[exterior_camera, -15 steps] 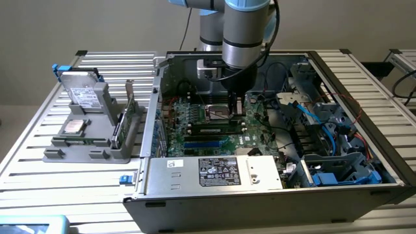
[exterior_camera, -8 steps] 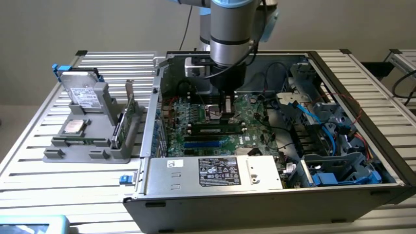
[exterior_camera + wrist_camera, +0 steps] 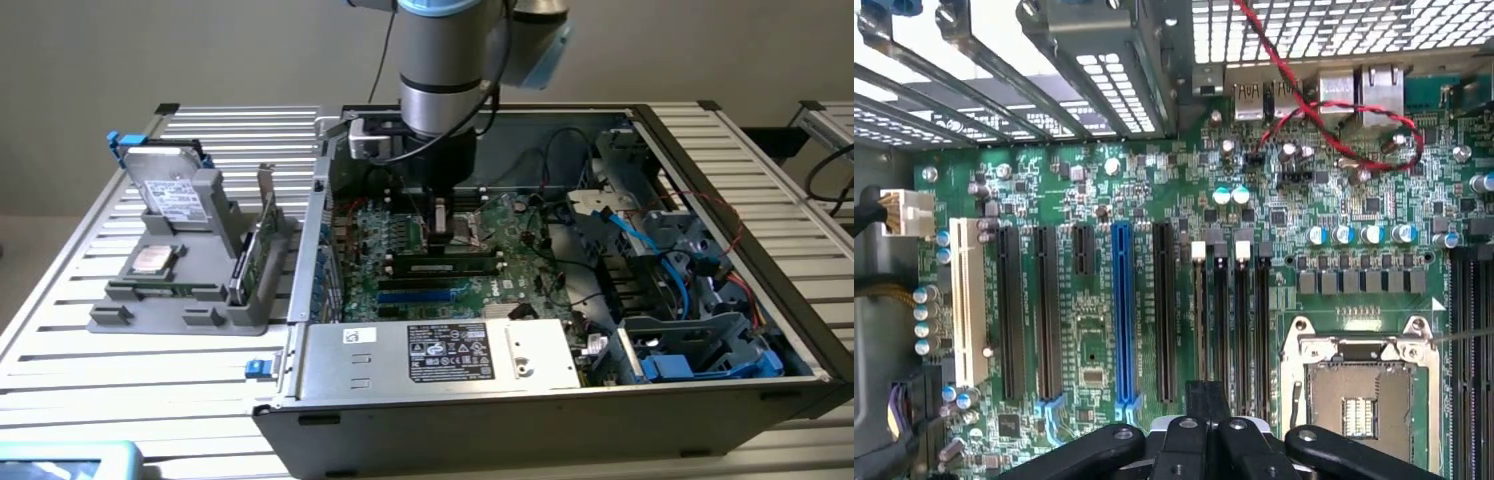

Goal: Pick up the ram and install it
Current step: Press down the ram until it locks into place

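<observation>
The ram (image 3: 447, 266), a narrow stick with dark chips and a pale label, stands along a motherboard slot in the open computer case, level with the slots around it. My gripper (image 3: 438, 222) hangs just above and behind it on the vertical arm. In the wrist view the gripper (image 3: 1206, 393) is shut, its black fingers pressed together with nothing visible between them. They hang over the narrow slots (image 3: 1231, 320) between the blue slot (image 3: 1122, 310) and the CPU socket (image 3: 1354, 392).
On the exterior view's left, a grey holder (image 3: 160, 305) carries a hard drive (image 3: 167, 190) and a green expansion card (image 3: 258, 250). The power supply box (image 3: 441, 350) closes the case front. Blue and black cables (image 3: 661, 255) crowd the right bay. A red wire (image 3: 1324, 115) loops near the rear ports.
</observation>
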Robot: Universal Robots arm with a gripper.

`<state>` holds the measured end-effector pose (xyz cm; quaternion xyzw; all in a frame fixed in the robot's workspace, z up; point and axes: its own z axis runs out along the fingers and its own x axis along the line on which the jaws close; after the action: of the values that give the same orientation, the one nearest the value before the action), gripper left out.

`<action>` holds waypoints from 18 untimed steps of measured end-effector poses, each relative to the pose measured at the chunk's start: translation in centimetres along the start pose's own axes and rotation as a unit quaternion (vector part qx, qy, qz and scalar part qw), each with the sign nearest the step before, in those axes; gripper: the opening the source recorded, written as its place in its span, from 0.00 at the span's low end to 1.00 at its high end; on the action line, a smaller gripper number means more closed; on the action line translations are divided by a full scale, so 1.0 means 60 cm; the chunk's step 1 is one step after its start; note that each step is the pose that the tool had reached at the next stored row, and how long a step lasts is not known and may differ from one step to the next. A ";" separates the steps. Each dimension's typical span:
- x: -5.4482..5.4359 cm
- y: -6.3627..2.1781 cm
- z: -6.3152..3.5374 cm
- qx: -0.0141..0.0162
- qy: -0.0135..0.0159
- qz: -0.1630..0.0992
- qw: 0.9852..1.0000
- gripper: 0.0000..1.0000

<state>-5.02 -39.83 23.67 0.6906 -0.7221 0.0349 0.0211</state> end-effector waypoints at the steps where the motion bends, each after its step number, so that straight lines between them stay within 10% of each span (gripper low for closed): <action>1: 0.000 0.001 0.001 0.000 0.000 0.000 1.000 0.11; 18: 0.000 0.021 0.007 0.000 -0.005 -0.008 1.000 0.11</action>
<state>-6.26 -39.84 23.21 0.6963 -0.7168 0.0319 0.0178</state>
